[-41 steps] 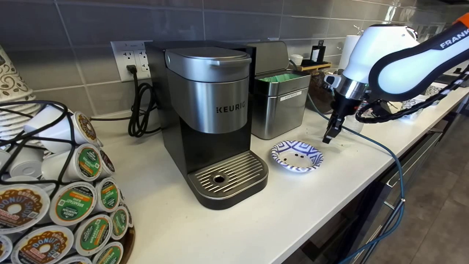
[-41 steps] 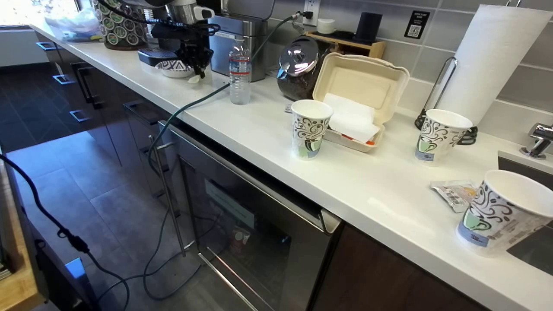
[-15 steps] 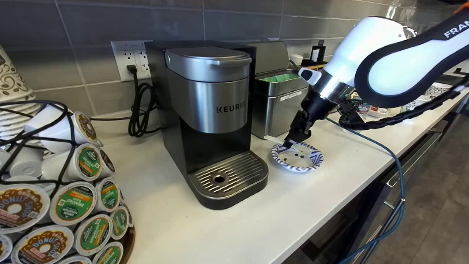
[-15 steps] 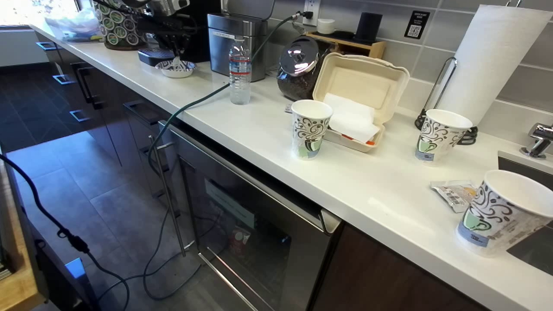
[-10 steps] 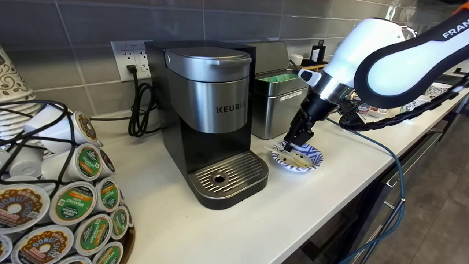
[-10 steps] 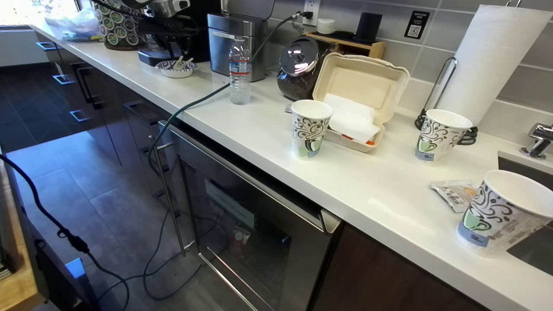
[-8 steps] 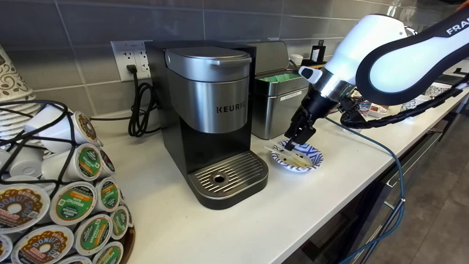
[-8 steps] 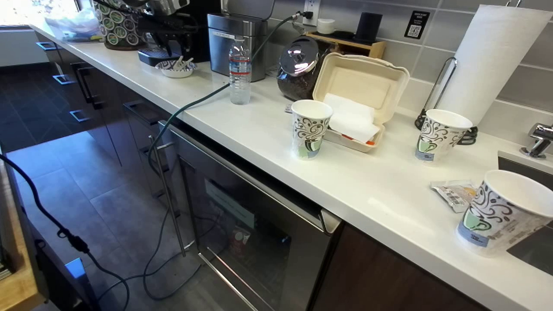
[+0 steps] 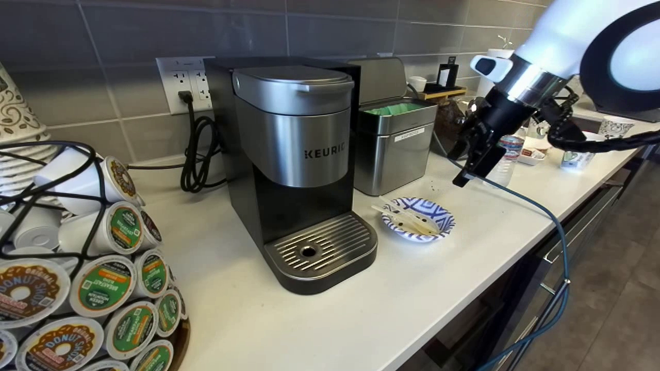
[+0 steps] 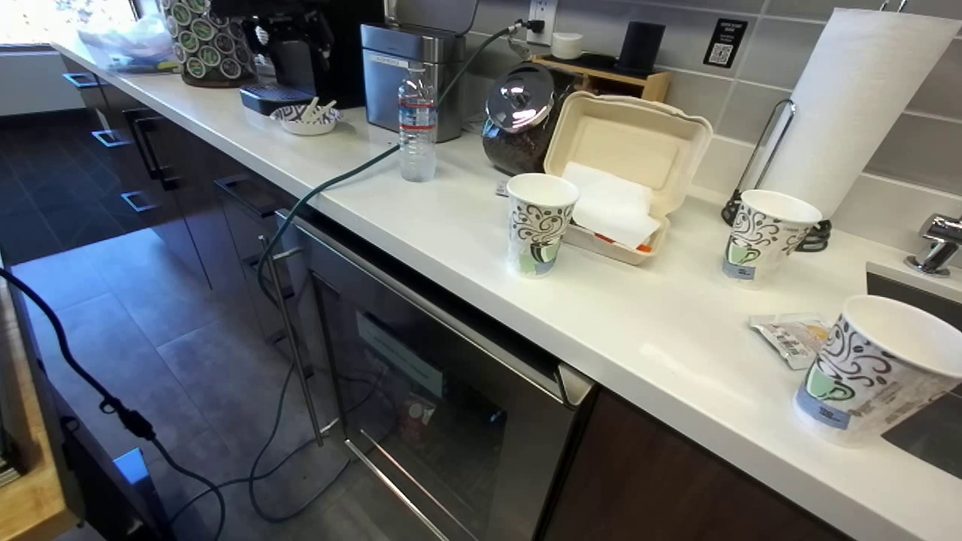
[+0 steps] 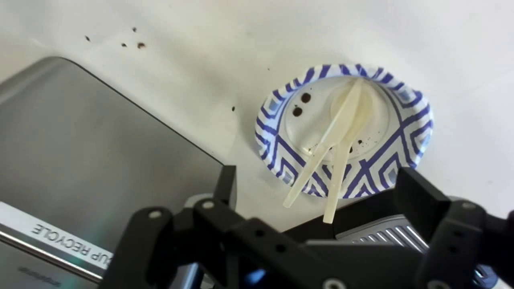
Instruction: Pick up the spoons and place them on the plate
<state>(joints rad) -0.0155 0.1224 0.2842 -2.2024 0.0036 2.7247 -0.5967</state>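
Found plate (image 9: 443, 220), bearing two pale utensils (image 9: 422, 225), beside coffee maker (image 9: 296, 154), set in from front edge of counter (image 9: 319, 330). Noted gripper (image 9: 457, 169) above counter, apart from plate.

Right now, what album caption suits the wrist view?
Two overlapping pale utensils rest on a blue-and-white plate, seen past open jaws.

From close beside the coffee pods (image 9: 103, 286), in an exterior view, we look along the counter (image 9: 309, 330) to the jaws beyond the coffee maker (image 9: 299, 149). In an exterior view we face back from past the jaws, near a paper cup (image 10: 875, 368), angled down, farther off. In the wrist view, from behind the parted jaws, we look steeply down. All three share the metal bin (image 11: 100, 132) and, ahead of the jaws, the plate (image 11: 413, 132).
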